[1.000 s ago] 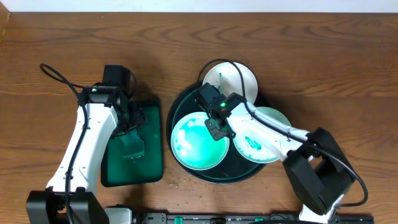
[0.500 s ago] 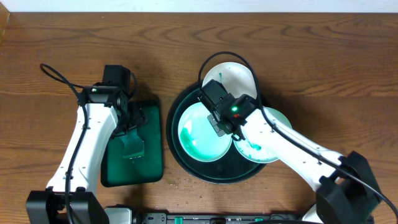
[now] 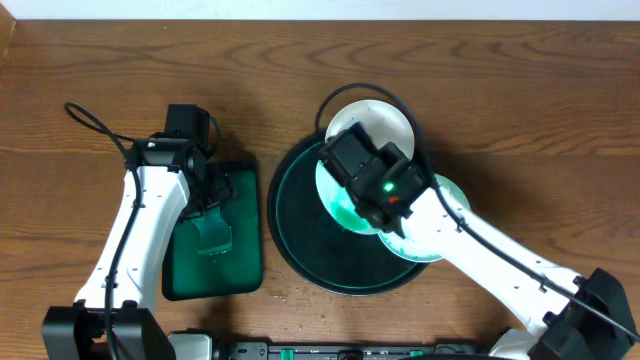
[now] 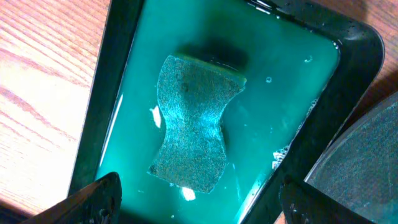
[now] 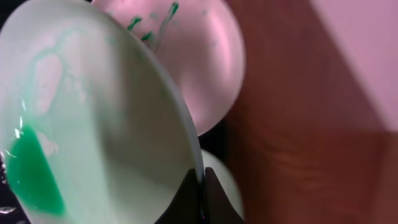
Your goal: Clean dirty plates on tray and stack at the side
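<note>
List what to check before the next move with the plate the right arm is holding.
1. Grip on the held plate: ok, right jaws shut on its rim.
2. Held plate clean: not ok, green smear on its face.
3. Left jaws ready: ok, open above the sponge in the rectangular tray.
4. Rear plate clean: not ok, green streaks.
5. Third plate clean: cannot tell, the arm covers most of it.
6. Room on the round tray: ok, its left half is bare.

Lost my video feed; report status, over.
Left gripper open above sponge in small tray. Right gripper shut on plate rim, tilted over round tray. Another plate close behind, no blockage seen.
</note>
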{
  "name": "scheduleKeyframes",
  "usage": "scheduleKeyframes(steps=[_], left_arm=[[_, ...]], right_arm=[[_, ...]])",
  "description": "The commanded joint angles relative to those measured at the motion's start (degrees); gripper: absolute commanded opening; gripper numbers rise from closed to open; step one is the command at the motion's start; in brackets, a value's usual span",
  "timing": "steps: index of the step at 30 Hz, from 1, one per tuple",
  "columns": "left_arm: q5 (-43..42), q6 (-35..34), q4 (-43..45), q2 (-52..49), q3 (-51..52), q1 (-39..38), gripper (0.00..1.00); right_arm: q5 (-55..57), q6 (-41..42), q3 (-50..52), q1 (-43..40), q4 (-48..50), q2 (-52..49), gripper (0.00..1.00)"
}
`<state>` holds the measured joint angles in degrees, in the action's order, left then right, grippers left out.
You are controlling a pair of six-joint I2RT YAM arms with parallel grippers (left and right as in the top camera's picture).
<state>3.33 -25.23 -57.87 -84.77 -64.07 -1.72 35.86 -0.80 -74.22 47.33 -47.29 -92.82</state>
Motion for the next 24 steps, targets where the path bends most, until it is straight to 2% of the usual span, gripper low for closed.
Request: scheduleKeyframes(steps=[1, 11, 19, 24], left_arm=[[0.1, 0.3, -0.1, 0.5, 0.1, 0.0, 0.81], [0.1, 0.3, -0.1, 0.5, 0.1, 0.0, 0.81], [0.1, 0.3, -0.1, 0.5, 0.1, 0.0, 0.81], [0.1, 0.3, -0.1, 0.5, 0.1, 0.0, 0.81]], right_arm=[[11.0, -8.2, -1.2, 3.4, 0.8, 1.4, 0.01], [24.5, -17.4, -1.2, 12.5, 3.2, 1.4, 0.01], [36.3, -24.5, -1.2, 16.8, 3.2, 1.4, 0.01], [39.8, -27.2, -1.2, 18.8, 3.4, 1.4, 0.01]])
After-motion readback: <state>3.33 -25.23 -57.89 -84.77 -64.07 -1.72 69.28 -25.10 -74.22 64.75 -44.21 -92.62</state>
